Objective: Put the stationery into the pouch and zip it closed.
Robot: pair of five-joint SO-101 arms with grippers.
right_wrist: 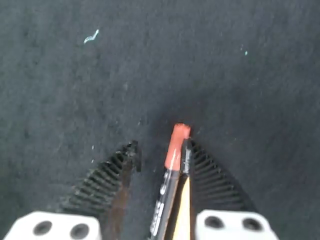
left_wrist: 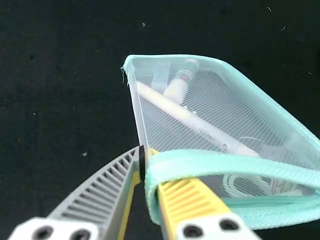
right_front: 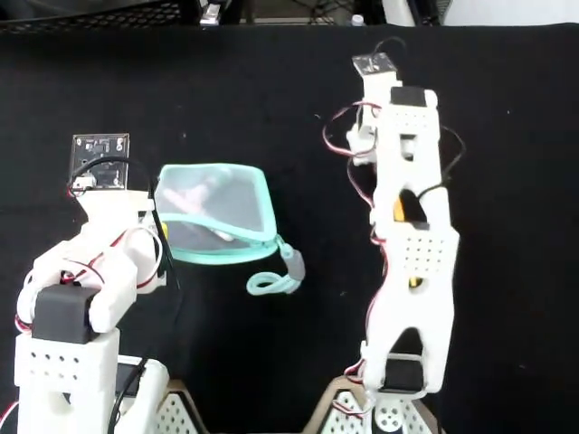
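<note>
The teal mesh pouch (right_front: 213, 210) lies left of the table's middle, its zipper strap (right_front: 274, 282) trailing toward the front. Through the mesh I see a white pen (left_wrist: 200, 127) and other pieces inside the pouch (left_wrist: 210, 110). My left gripper (left_wrist: 144, 161) is shut on the pouch's corner edge, at the pouch's left side (right_front: 156, 210). My right gripper (right_wrist: 160, 149) hangs low over the bare cloth, open. A red-tipped pen (right_wrist: 175, 145) rests against one of its fingers (right_wrist: 210, 175), and the other finger stands apart from it. The right arm (right_front: 407, 226) stretches toward the back right.
Black cloth (right_front: 271, 108) covers the table. The two arm bases (right_front: 63, 371) stand at the front edge. A gap of cloth separates the pouch from the right arm.
</note>
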